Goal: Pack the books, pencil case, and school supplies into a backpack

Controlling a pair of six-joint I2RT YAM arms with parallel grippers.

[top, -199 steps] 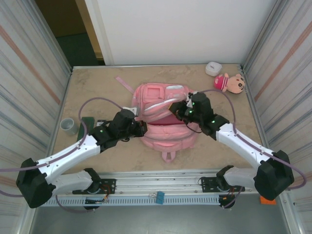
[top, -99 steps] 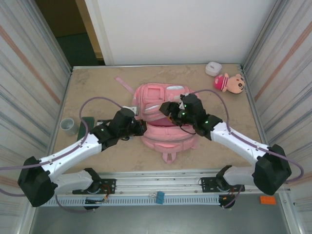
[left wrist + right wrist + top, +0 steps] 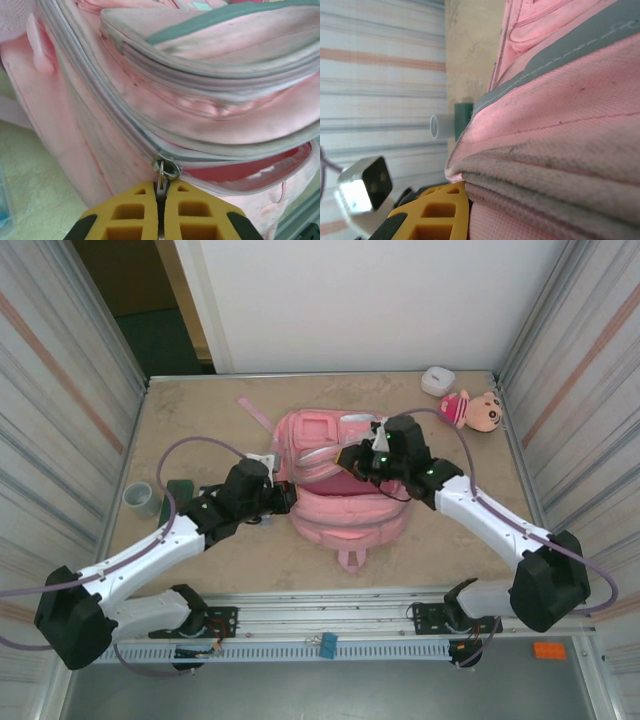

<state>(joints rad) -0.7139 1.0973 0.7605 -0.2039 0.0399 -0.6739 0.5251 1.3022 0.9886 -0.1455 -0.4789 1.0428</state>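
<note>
Backpack: a large pink backpack [image 3: 340, 515] lies flat in the middle of the table. Its main mouth gapes a little and shows a darker pink lining.
Left gripper: it sits at the backpack's left edge [image 3: 286, 498]. In the wrist view its yellow fingers [image 3: 132, 215] are pressed together on the small metal tab hanging from the zip slider [image 3: 167, 166].
Right gripper: it rests on top of the backpack at the upper flap [image 3: 350, 458]. One yellow finger [image 3: 442, 210] lies against a folded fabric edge, and the other is hidden behind the cloth, with the gripper clamped on the fabric.
Hidden: the inside of the backpack is too shadowed to make out. The arms cover parts of its top and left side.
Strap: a pink strap [image 3: 254, 410] lies beyond the backpack's far-left corner. Whether it is attached is unclear.
Surface: the table [image 3: 200, 430] is beige and mottled. A grey cup [image 3: 140, 499] and a dark green block [image 3: 181, 490] stand well left of the backpack, the block partly crossed by a cable. A plush doll [image 3: 475, 410] and a small white box [image 3: 437, 380] lie beyond its far-right corner.
Room: striped panels stand on both sides of the backpack. A white wall rises behind it, with a dark doorway at far left.
</note>
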